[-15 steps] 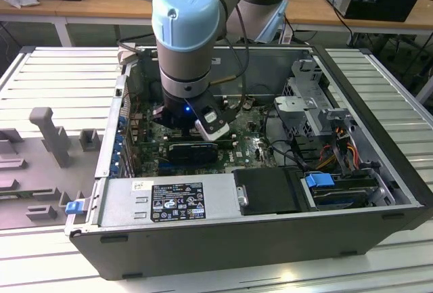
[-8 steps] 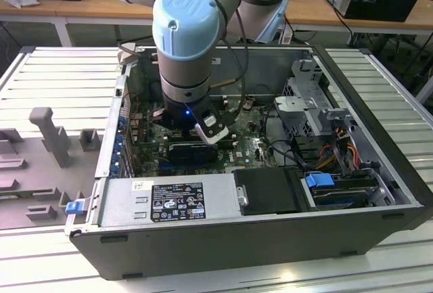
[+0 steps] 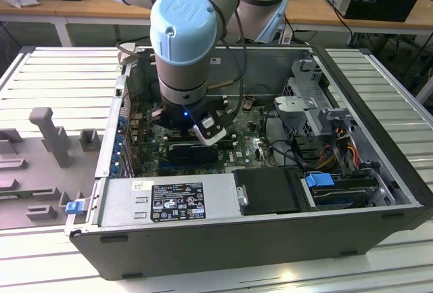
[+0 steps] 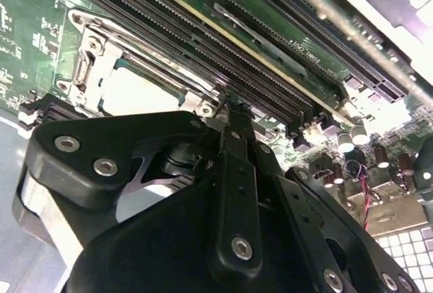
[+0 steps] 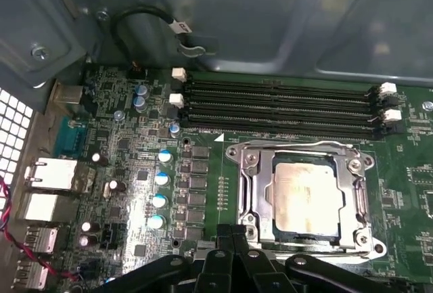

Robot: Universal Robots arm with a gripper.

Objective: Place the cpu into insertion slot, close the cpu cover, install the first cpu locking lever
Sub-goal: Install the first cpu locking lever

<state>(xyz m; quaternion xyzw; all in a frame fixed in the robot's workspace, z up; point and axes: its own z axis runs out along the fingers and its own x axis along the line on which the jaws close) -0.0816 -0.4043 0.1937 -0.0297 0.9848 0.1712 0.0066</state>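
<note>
The cpu (image 5: 301, 198) shows its pale metal top inside the insertion slot (image 5: 298, 240) on the green motherboard. Flat over it lies the silvery cpu cover (image 5: 357, 201), framing the chip. A thin metal lever (image 5: 298, 145) runs along the socket edge nearest the memory slots. My gripper (image 5: 231, 240) is shut with nothing between its fingers, its tips just off one edge of the socket. In the second wrist view the gripper (image 4: 233, 107) hangs close above the board, beside the cpu (image 4: 139, 93). In the exterior view the gripper (image 3: 205, 132) reaches down into the open computer case.
Long black memory slots (image 5: 277, 107) lie beside the socket, with a row of capacitors (image 5: 161, 179) and rear ports (image 5: 47, 174) further off. The case wall (image 5: 270, 22) rises behind. A power supply (image 3: 169, 201), drive cage (image 3: 311, 103) and loose cables (image 3: 338, 151) crowd the case.
</note>
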